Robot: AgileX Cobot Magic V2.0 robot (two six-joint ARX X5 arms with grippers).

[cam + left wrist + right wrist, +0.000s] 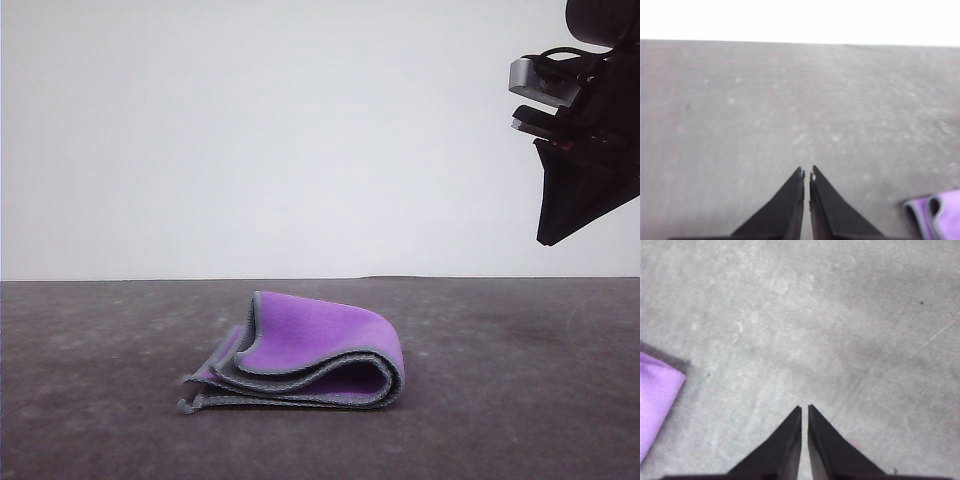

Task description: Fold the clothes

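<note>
Front view: the cloth [305, 355] lies folded on the table [520, 400], purple face out; the right gripper [548, 238] hangs high, well apart.
Left wrist view: the left gripper [807, 173] is clenched, empty, cloth edge near.
Right wrist view: clenched, empty, a purple corner off to one side.

Cloth [310, 355] mid-table [520, 420] — R tool [553, 215] above-right
</note>
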